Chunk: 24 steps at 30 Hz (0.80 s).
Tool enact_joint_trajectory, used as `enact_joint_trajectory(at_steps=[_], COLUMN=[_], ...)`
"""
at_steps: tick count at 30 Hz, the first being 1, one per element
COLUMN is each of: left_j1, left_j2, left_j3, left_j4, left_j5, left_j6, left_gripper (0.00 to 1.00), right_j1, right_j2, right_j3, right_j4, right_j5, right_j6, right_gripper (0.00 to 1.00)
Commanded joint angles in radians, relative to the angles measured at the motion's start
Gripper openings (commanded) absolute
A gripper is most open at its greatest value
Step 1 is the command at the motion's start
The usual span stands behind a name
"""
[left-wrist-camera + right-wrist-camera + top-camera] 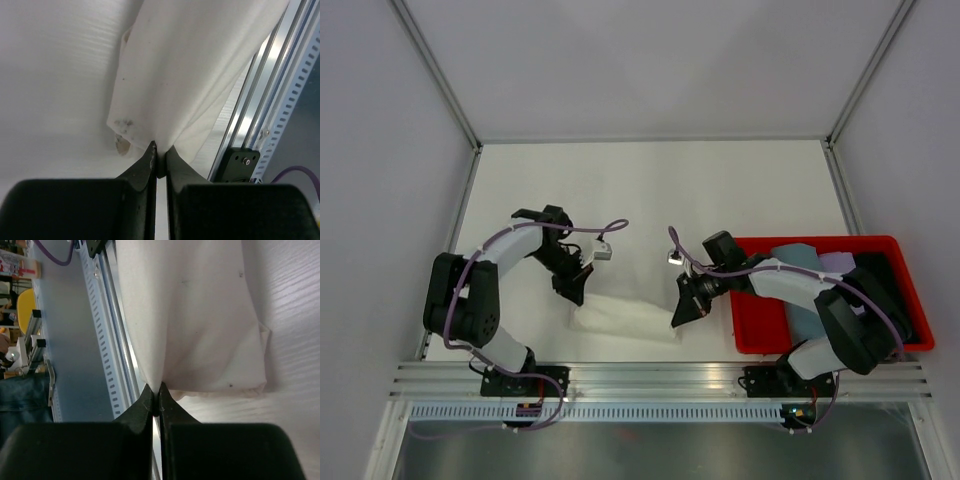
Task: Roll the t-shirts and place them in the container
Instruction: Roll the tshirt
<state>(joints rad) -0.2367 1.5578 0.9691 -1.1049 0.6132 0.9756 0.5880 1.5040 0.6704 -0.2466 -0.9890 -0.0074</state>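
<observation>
cream t-shirt [625, 318], gathered into a long narrow band, lying on the white worktop [670, 190] near its front edge, between the two arms. left claw [570, 292] pinches the band's left end, fingers closed to a sliver on a fold of fabric. right claw [682, 314] clamps the right end in the same way. red bin [820, 243], at right, holds pale cloths [800, 258].

White table [650, 190] boxed by pale grey walls [380, 150] — aluminium rail [650, 378] along its near edge
</observation>
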Motion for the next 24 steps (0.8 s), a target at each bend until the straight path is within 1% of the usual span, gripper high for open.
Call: enact_joint_trajectory(at_steps=[1,2,3,5,6,7,8,9,13,15,16,17,18,19,20,21,22,23,24], left_j1=[0.002,0.002,0.002,0.002,0.002,0.002,0.002,0.002,0.002,0.002,0.002,0.002,0.002,0.002,0.002,0.002,0.002,0.002,0.002], left_j2=[0.071,0.087,0.102,0.149,0.162,0.182,0.189,0.196,0.211,0.223,0.228,0.238,0.245,0.254,0.254,0.252,0.245,0.24,0.237], left_j3=[0.059,0.066,0.085,0.106,0.126,0.134,0.141,0.157,0.172,0.175,0.175,0.178,0.18,0.186,0.186,0.186,0.186,0.186,0.187], left_j4=[0.02,0.026,0.031,0.04,0.042,0.046,0.053,0.062,0.065,0.065,0.066,0.068,0.068,0.068,0.068,0.068,0.065,0.06,0.059], left_j5=[0.033,0.025,0.004,-0.026,-0.041,-0.076,-0.092,-0.114,-0.141,-0.162,-0.168,-0.174,-0.184,-0.181,-0.181,-0.173,-0.143,-0.127,-0.121], left_j6=[-0.058,-0.061,-0.081,-0.1,-0.118,-0.127,-0.136,-0.153,-0.19,-0.216,-0.225,-0.245,-0.253,-0.28,-0.281,-0.282,-0.279,-0.279,-0.281], left_gripper=[0.02,0.02,0.02,0.02,0.02,0.02,0.02,0.03,0.04,0.05,0.05,0.06,0.06,0.06,0.06,0.06,0.06,0.07,0.07], right_j1=[-0.008,-0.01,-0.028,-0.071,-0.121,-0.143,-0.155,-0.16,-0.159,-0.149,-0.14,-0.126,-0.094,-0.029,-0.028,-0.016,0.004,0.016,0.063], right_j2=[-0.105,-0.116,-0.11,-0.052,-0.03,0.008,0.019,0.025,-0.034,-0.057,-0.074,-0.076,-0.077,-0.049,-0.036,-0.027,-0.019,-0.013,-0.021], right_j3=[-0.041,-0.034,-0.007,0.04,0.107,0.145,0.188,0.268,0.405,0.475,0.497,0.518,0.567,0.627,0.627,0.629,0.624,0.623,0.597], right_j4=[0.05,0.052,0.05,0.035,-0.002,-0.031,-0.071,-0.12,-0.062,-0.023,-0.017,-0.029,-0.046,-0.13,-0.131,-0.146,-0.155,-0.177,-0.192], right_j5=[0.021,0.057,0.125,0.125,0.137,0.168,0.206,0.275,0.38,0.438,0.52,0.536,0.541,0.407,0.406,0.341,0.334,0.343,0.498], right_j6=[0.145,0.15,0.152,0.126,0.115,0.08,0.045,0.017,-0.032,-0.09,-0.121,-0.211,-0.254,-0.335,-0.336,-0.319,-0.295,-0.304,-0.302], right_gripper=[0.1,0.22,0.37,0.45,0.72,0.97,0.98,0.98,0.98,0.98,0.98,0.98,0.98,0.98,0.98,0.98,0.98,0.98,0.98])
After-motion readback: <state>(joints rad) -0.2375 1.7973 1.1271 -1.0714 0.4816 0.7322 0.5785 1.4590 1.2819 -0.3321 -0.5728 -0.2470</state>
